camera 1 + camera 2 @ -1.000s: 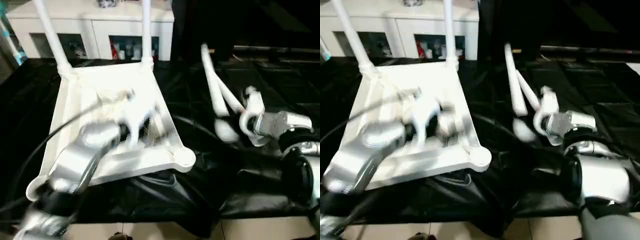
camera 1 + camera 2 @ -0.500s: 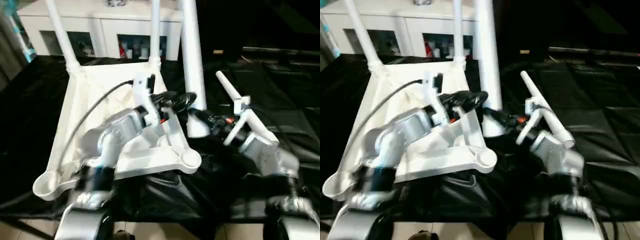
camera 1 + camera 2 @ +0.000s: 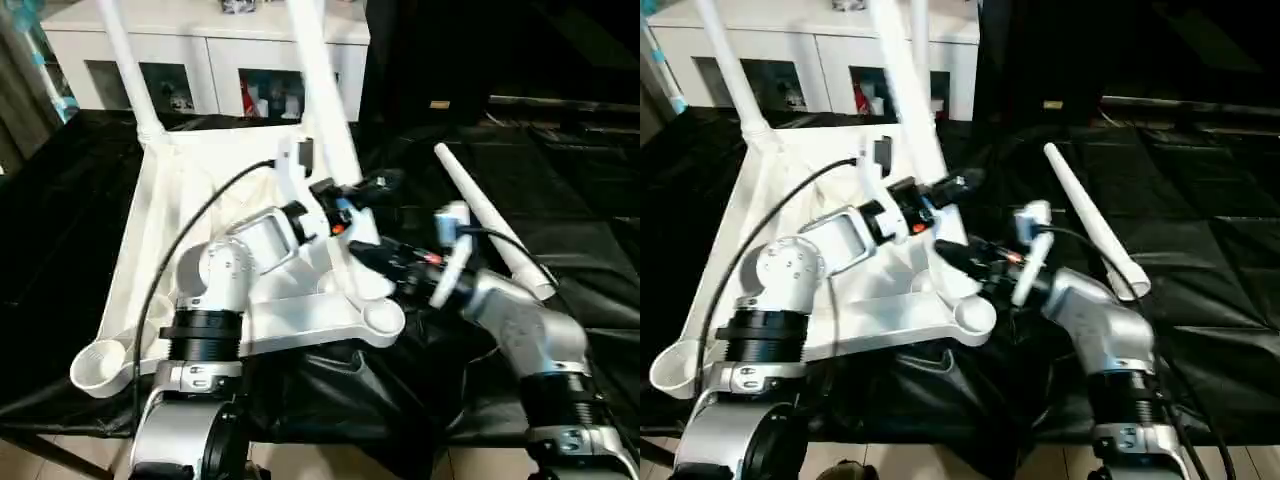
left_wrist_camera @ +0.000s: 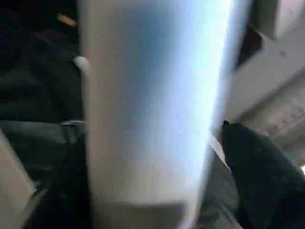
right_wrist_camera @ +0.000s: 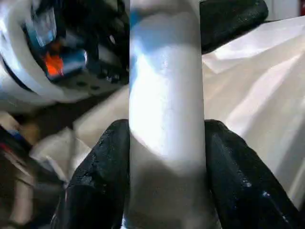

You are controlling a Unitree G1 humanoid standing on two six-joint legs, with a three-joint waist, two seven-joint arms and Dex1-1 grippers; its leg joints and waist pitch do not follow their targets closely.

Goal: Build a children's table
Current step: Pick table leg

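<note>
My right claw (image 3: 375, 262) is clamped on a white leg (image 3: 322, 110); in the right wrist view both black fingers (image 5: 97, 176) press its sides. Grip sits low on the leg, just above the flared end, and the leg runs up and away from the claw, tilted, out of the top of frame

My left claw (image 3: 360, 190) is at the same leg, just above my right claw. Left wrist view has the leg (image 4: 152, 105) right in front with one black finger (image 4: 257, 167) beside it; can't tell if that claw is gripping or just around it

Tabletop (image 3: 200, 180) lies underside up on the black-covered worktop (image 3: 560, 150), directly under and behind both claws. Two legs already stand in its far corner sockets, one at (image 3: 125, 65). Near corner socket (image 3: 380, 320) sits just below my right claw, open. Fourth leg (image 3: 490, 220) lies loose on the worktop, just right of my right claw. White cabinet (image 3: 200, 60) beyond the worktop
</note>
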